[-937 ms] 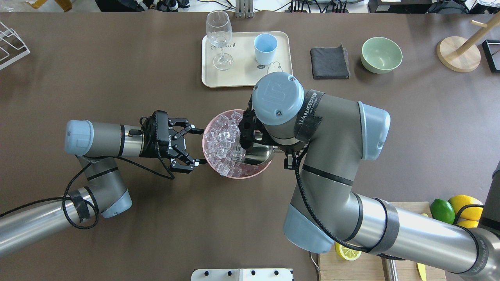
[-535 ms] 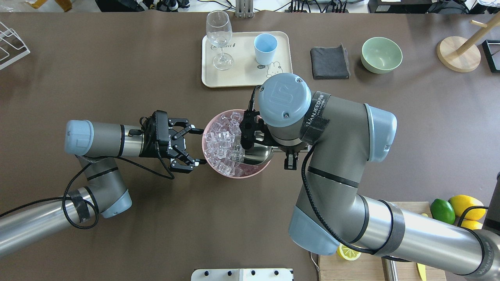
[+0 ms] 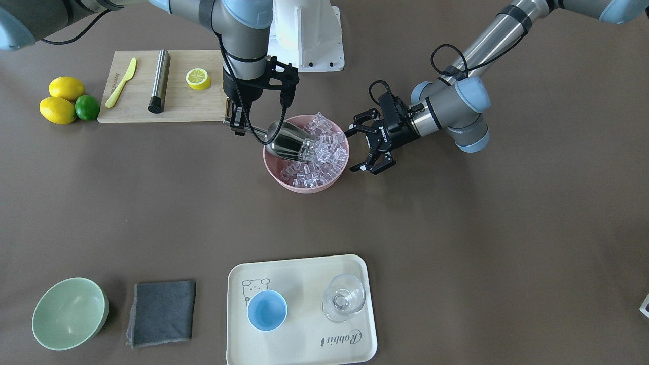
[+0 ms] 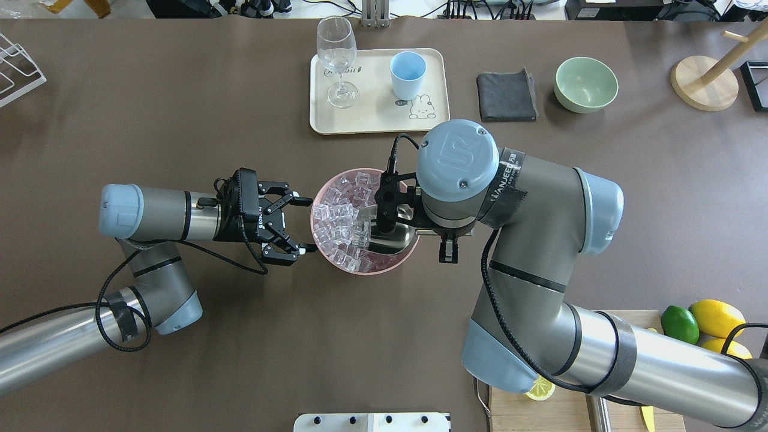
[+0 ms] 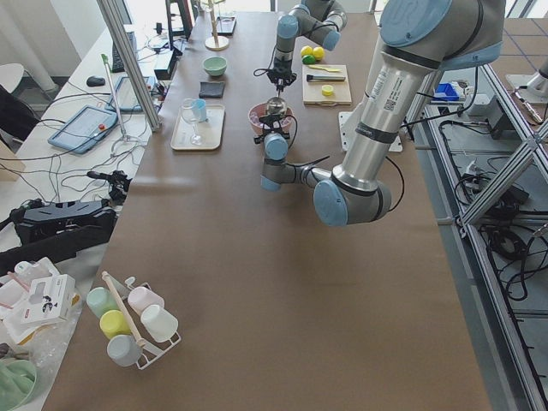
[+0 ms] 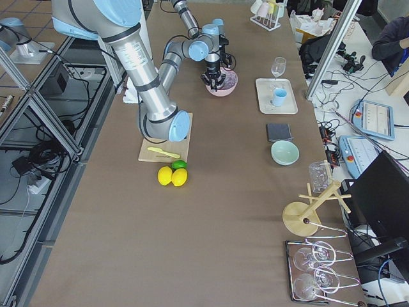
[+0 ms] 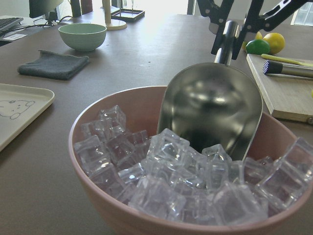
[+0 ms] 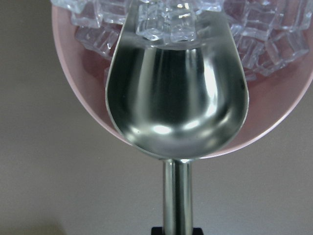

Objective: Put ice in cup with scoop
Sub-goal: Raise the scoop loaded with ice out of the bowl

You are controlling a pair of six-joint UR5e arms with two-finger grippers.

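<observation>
The ice (image 4: pixel 339 219) fills a pink bowl (image 4: pixel 360 270) at mid-table. My right gripper (image 3: pixel 238 120) is shut on the handle of the steel scoop (image 4: pixel 393 240). The scoop's trough lies in the bowl with its mouth against the cubes, as the right wrist view (image 8: pixel 176 98) and left wrist view (image 7: pixel 212 105) show. A few cubes sit at the scoop's lip (image 8: pixel 166 24). My left gripper (image 4: pixel 305 223) is open, its fingertips at the bowl's outer wall. The light-blue cup (image 4: pixel 407 74) stands empty on a cream tray (image 4: pixel 366 120) at the far side.
A clear wine glass (image 4: pixel 336 57) shares the tray. A grey cloth (image 4: pixel 506 96) and a pale green bowl (image 4: pixel 585 84) lie to its right. A cutting board (image 3: pixel 152 109) with half lemon, yellow knife and steel rod, plus lemons and lime (image 3: pixel 66 101), sits by my right arm.
My right wrist has shifted to the right in the overhead view, and the scoop stays in the bowl with its mouth in the ice. The left arm has not moved.
</observation>
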